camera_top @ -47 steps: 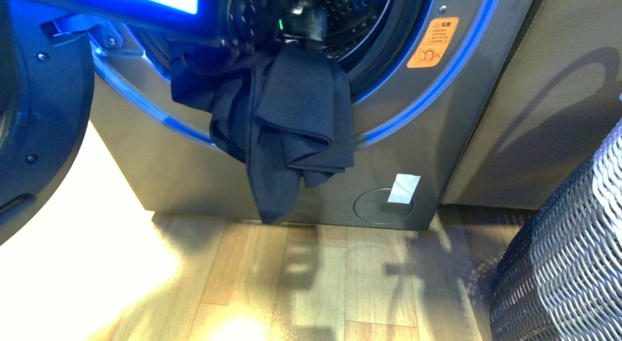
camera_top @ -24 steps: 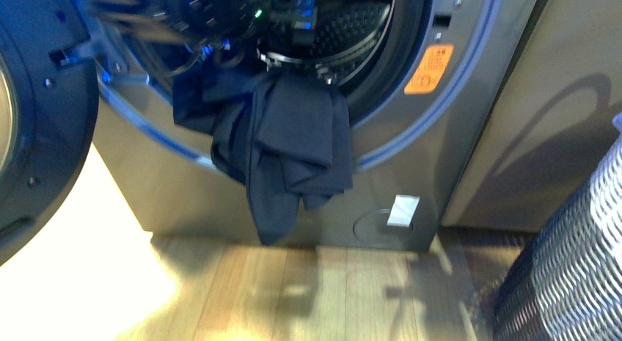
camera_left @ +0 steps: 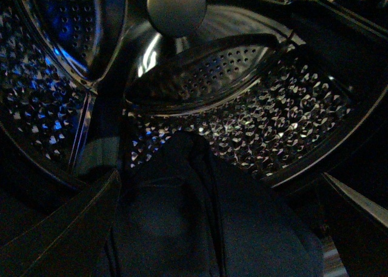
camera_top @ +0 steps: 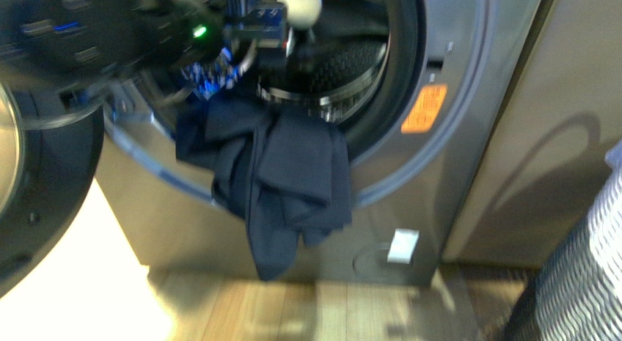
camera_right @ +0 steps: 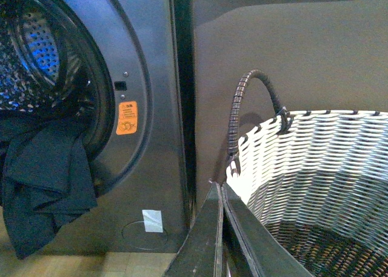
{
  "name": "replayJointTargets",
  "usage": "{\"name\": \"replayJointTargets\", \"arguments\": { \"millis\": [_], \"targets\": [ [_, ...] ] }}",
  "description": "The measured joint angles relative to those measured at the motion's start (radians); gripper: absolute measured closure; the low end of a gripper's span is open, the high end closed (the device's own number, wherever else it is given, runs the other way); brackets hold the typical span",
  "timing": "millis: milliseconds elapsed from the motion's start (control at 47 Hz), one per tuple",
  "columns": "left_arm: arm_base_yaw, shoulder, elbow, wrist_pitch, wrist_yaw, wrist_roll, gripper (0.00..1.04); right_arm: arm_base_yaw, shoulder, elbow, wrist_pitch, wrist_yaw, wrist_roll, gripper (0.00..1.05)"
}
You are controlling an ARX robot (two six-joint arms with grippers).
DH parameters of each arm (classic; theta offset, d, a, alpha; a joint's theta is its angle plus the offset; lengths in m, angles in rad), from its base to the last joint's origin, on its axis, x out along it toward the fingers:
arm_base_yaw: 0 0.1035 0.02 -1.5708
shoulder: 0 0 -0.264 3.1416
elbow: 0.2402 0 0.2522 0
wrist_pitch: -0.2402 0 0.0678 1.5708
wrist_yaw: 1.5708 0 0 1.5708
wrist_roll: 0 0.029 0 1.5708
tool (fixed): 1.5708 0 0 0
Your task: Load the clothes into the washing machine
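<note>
The clothes point(camera_top: 282, 183) hang over the washing machine point(camera_top: 455, 136) porthole lip — mostly outside, one fold in the drum. The left hand point(camera_left: 194, 253) is inside, its grip unclear; the right hand point(camera_right: 221, 228) is closed near the basket point(camera_right: 321, 168). The hanging weight could drag the clothes to the floor.

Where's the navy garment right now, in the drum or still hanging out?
In the front view the navy garment drapes over the porthole's lower rim of the washing machine, mostly hanging down its front, left of the orange sticker.

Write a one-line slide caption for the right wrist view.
Navy garment hangs over the open washing machine porthole rim, beside a white wicker basket; right gripper shut, empty.
</note>
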Motion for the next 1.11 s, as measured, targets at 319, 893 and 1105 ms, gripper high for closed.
{"name": "replayJointTargets", "arguments": {
  "millis": [319, 893, 1105],
  "targets": [
    [0.005, -0.399, -0.307, 0.068, 0.071, -0.004, 0.06, 0.0, 0.0, 0.0, 0.0, 0.0, 0.0, 1.02],
    [0.097, -0.814, -0.703, -0.019, -0.12, -0.002, 0.75, 0.0, 0.0, 0.0, 0.0, -0.002, -0.001, 0.49],
    [0.143, -0.925, -0.839, -0.01, -0.077, -0.003, 1.01, 0.0, 0.0, 0.0, 0.0, -0.002, -0.001, 0.14]
  ]
}}
